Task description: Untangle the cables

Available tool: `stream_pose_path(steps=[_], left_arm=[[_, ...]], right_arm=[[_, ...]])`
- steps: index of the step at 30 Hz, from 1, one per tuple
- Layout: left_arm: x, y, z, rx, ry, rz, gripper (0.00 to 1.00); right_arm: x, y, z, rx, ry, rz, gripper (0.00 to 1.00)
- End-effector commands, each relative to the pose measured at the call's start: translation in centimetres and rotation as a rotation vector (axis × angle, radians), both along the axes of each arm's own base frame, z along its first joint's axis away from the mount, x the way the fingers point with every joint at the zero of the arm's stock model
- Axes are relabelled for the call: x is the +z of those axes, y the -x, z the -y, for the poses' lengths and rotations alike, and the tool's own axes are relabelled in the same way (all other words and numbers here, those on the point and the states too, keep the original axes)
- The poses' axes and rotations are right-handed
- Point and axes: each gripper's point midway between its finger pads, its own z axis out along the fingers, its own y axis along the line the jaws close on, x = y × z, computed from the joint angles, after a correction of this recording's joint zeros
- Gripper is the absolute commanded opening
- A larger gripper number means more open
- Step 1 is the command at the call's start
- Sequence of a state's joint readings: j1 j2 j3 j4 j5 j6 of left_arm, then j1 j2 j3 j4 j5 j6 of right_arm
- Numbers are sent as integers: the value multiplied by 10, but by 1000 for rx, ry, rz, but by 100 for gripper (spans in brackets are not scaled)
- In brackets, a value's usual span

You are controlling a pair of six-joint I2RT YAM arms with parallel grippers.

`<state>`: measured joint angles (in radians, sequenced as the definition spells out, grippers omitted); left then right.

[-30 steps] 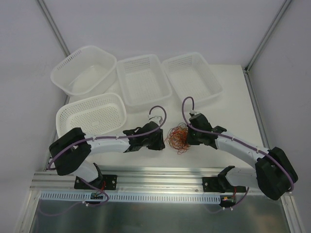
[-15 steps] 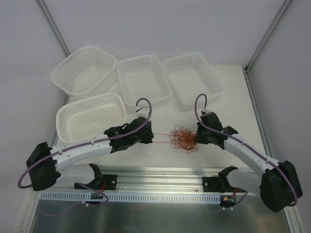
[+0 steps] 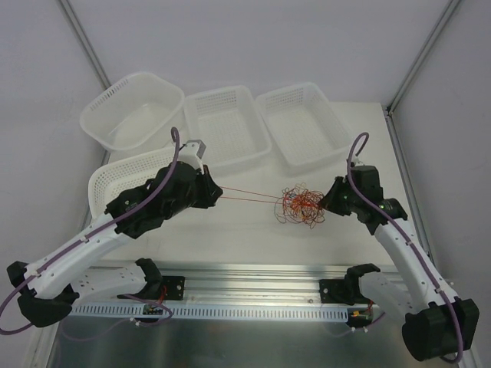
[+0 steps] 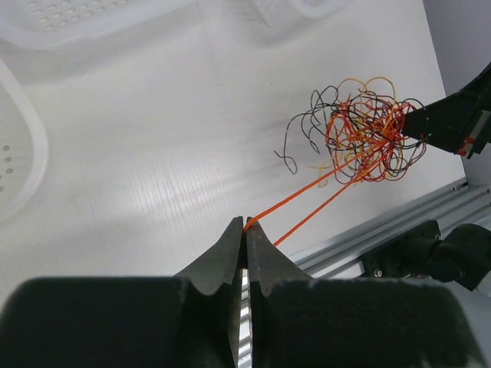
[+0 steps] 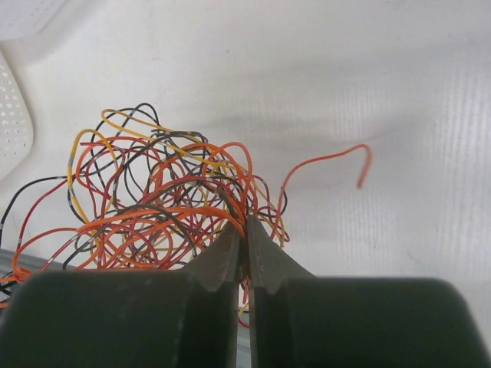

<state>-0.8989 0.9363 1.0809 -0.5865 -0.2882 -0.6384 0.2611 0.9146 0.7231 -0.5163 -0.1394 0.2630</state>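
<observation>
The white tabletop [image 3: 245, 234] carries everything but the cables, which the grippers hold up. Four white perforated baskets stand on it: three in a row beyond the cables [image 3: 301, 205], namely one far to the rear left [image 3: 134, 111], one behind and left [image 3: 226, 126] and one straight behind [image 3: 303, 123]. The fourth basket [image 3: 103, 178] lies well to the left of the cables, partly under the left arm [image 3: 92, 241]. That arm reaches in from the near left, while the right arm [image 3: 406, 253] comes in from the near right of the cables.

The cables form one loose knot of thin red, orange, yellow and black wire near the middle of the tabletop, towards the right.

The left gripper [image 3: 217, 192] sits well left of the knot, its fingers pressed together on an orange strand [image 4: 307, 192]. Two orange lines run straight and taut from that gripper to the knot.

The right gripper [image 3: 326, 205] is at the knot's right edge. In its wrist view the fingers are closed on wires at the edge of the knot [image 5: 161, 207].

A curled black end [image 4: 288, 157] sticks out on the knot's left side. A short red-orange end [image 5: 330, 159] hooks away from the knot and sticks out above the tabletop.
</observation>
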Motion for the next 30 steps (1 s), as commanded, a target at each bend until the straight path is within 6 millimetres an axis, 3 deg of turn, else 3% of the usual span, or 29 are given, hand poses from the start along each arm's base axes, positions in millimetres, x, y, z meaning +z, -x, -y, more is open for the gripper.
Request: stream_pose_path(steps=[1,5,8,9,12,15,20,24,26,27,29,30], left_arm=[[29,-3,-66,151,-129,93,0],[6,1,-36,52,-105,-3,0],[-17,1,0,-32,-72,-66,0],[-25,1,9,-50,-69,-85,0],[-33,3,30,-87,-24,-111,0],[-31,1,35,-96,-21,-103,0],[-15,0,34,-95,0,-64,0],[1,0,31,-96,23,-25,0],[10,-1,30,-98,30,-3,0],[15,-1,29,-99,36,7,0],[26,-1,28,-104,43,32,0],[31,-1,26,-105,48,44,0]], right_arm=[[-25,30,86,-167,348,-143,6],[-12,26,73,-122,286,-100,17],[-12,27,60,-66,239,-97,38],[-10,28,58,-54,236,-83,50],[3,32,45,2,204,-32,66],[21,35,32,54,162,22,77],[39,41,12,124,134,61,84],[28,50,-17,204,136,24,86],[18,44,-21,168,166,19,86],[1,47,-24,179,198,-22,86],[-12,41,-27,152,205,-39,86],[-31,41,-24,147,240,-83,86]])
